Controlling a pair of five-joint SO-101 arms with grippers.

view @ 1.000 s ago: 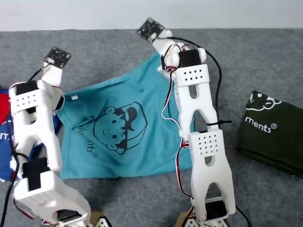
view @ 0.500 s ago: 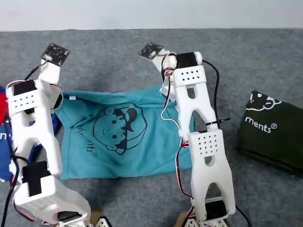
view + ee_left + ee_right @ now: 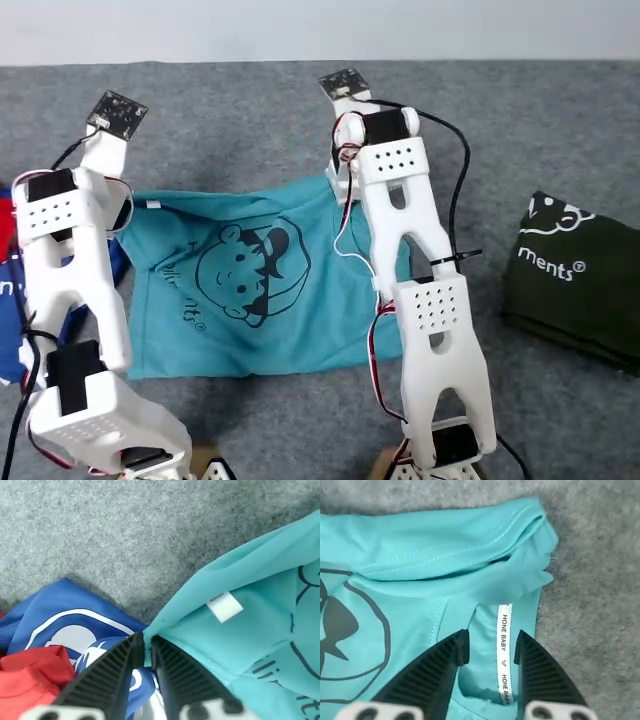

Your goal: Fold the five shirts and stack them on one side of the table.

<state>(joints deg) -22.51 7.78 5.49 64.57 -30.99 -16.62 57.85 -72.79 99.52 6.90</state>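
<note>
So, left gripper [image 3: 146, 642] clamped on shirt [image 3: 250, 290] corner, probably pinning edge for fold; right gripper [image 3: 490, 647] part-open above other corner, empty, likely lining up grab.

A grey, felt-like table [image 3: 200, 110] is carrying everything. A teal shirt [image 3: 250, 330] is lying spread across its middle, print side up — a cartoon child's face showing — with its far edge doubling over on itself. Well apart, at the right side, a dark green shirt [image 3: 580, 290] is sitting folded, white print facing up. At the left edge a blue shirt [image 3: 55, 602] is lying crumpled just beside the teal one's corner, and a red shirt [image 3: 30, 672] is bunching against it.
</note>
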